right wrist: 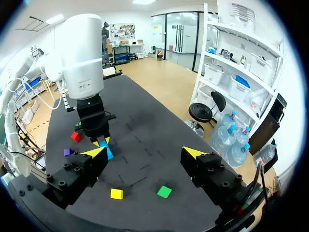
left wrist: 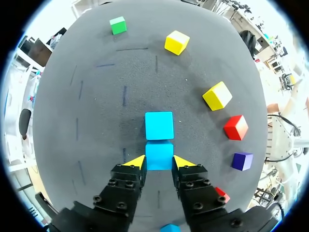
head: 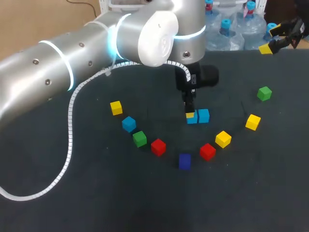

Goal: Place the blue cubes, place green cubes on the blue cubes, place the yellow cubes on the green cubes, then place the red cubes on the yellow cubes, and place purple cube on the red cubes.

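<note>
My left gripper [left wrist: 160, 163] is shut on a light blue cube [left wrist: 159, 155] that rests on the black table, its yellow tips pressed against two sides. A second light blue cube [left wrist: 159, 124] touches it just ahead of the fingers. In the head view this pair [head: 203, 115] lies mid-table under the left gripper [head: 189, 114]. A third blue cube [head: 128, 123], two green cubes [head: 139, 138] [head: 264, 93], yellow cubes [head: 116, 107] [head: 223, 139] [head: 252, 122], red cubes [head: 158, 147] [head: 207, 151] and a purple cube [head: 184, 161] lie singly around them. My right gripper [head: 271, 40] hangs open at the far right edge, holding nothing.
The loose cubes form an arc around the blue pair. A white coiled cable [head: 70, 135] trails from the left arm over the table's left part. From the right wrist view, a yellow cube [right wrist: 116, 194] and a green cube [right wrist: 164, 191] lie under the open right gripper [right wrist: 145, 153].
</note>
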`<state>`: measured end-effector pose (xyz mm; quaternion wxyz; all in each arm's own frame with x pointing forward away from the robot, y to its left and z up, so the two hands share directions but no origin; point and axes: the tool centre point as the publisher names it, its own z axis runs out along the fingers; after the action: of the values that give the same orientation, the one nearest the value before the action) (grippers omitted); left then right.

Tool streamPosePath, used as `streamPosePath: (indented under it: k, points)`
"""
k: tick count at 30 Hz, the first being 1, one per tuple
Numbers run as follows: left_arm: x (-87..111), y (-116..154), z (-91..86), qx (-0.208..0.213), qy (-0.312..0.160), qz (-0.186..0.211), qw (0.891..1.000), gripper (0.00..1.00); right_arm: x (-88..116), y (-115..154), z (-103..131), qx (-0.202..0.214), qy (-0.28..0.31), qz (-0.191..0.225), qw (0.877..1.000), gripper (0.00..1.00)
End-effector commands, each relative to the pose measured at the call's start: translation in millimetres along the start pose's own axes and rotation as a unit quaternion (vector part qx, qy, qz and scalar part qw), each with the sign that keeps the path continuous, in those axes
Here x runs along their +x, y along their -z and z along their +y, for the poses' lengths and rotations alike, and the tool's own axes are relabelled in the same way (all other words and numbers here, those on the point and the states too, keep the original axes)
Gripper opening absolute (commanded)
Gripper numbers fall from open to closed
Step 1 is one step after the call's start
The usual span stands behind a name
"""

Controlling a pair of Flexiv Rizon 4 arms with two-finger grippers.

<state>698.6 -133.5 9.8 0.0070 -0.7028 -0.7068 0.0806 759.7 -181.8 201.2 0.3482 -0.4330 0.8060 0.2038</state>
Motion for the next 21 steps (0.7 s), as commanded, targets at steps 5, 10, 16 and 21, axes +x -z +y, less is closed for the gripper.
streamPosePath:
  k: [5, 10, 16, 21]
  points:
    - [0.2, 1, 2.6, -0.001, 0.0, 0.002, 1.0, 0.98, 0, 0, 0, 0.001, 0.0, 0.0, 1.0, 1.0]
    - [1.8, 3, 4.1, -0.001, 0.005, 0.0, 1.0, 1.0, 0, 0, 0, 0.001, 0.0, 0.0, 1.0, 1.0]
    - [20.8, 20, 3.1, 0.006, 0.027, -0.008, 1.0, 1.0, 0, 0, 0, 0.001, 0.0, 0.0, 1.0, 1.0]
    - [58.1, 35, 6.6, 0.006, 0.1, -0.021, 0.995, 1.0, 0, 0, 0, 0.001, 0.0, 0.0, 1.0, 1.0]
